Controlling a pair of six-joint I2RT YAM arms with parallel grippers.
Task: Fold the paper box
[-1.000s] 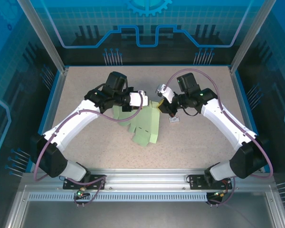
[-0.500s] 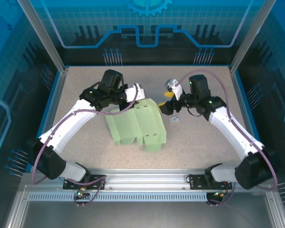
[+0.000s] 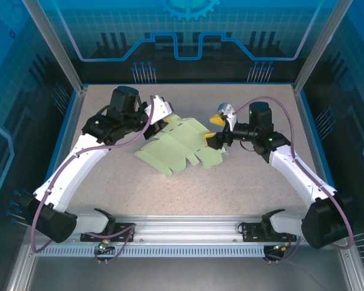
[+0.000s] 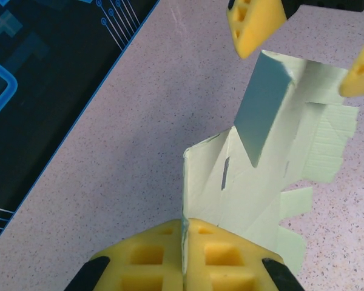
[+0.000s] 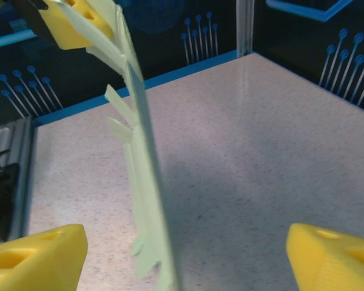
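Spread out since a second ago: paper box [image 3: 179,148], then bunched narrow between the arms, now a wide creased sheet held up above the table [image 3: 249,188]. Drawn back toward the far left: left gripper [image 3: 165,119], clamped on the sheet's far-left edge and lifting it. Parted since then: right gripper [image 3: 214,130], set wide astride the sheet's right end; contact hard to judge from above. From the left wrist, pads [image 4: 151,260] pressed together on the card's rim, a raised flap [image 4: 264,103] beyond. From the right wrist, sheet seen edge-on and upright between fingers [image 5: 36,254] well apart, neither touching it; lower edge cut off.
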